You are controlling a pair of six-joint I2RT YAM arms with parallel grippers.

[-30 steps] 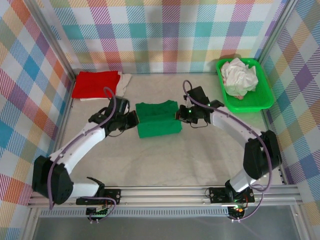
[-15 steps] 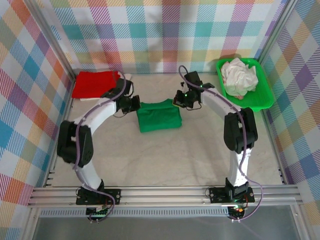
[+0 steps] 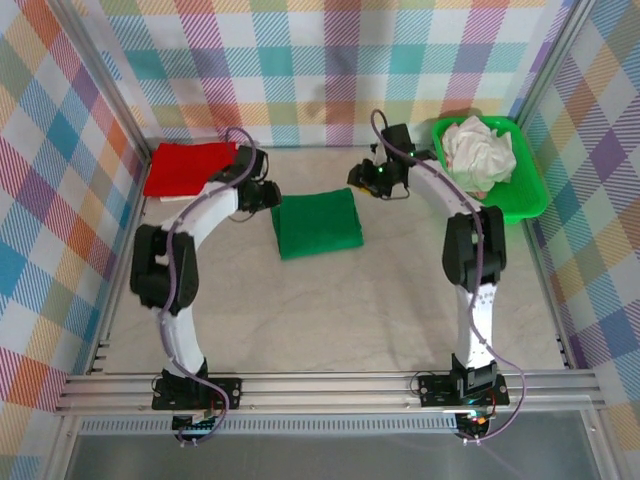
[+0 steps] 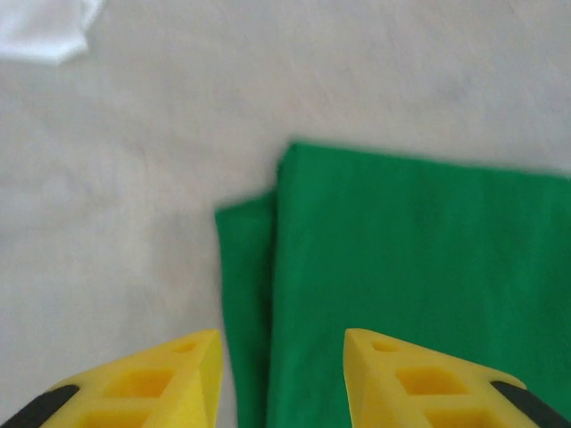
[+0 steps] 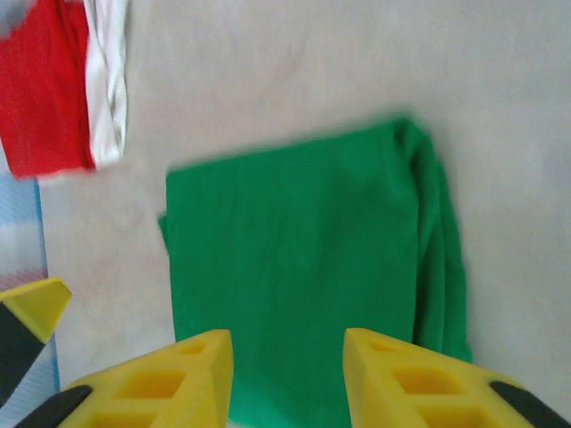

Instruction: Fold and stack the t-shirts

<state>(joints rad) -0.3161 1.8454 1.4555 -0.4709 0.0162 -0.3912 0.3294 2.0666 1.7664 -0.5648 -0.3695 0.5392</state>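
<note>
change: both grippers have released the dark green t-shirt (image 3: 318, 222) and drawn off its far corners | left gripper (image 3: 268, 194): jaws partly apart, empty | right gripper (image 3: 362, 180): same | shirt: folded flat, well left of the bright green tray (image 3: 505, 205), right gripper between them | meaning: fold looks finished, stacking by the red t-shirt (image 3: 190, 167) likely next
</note>
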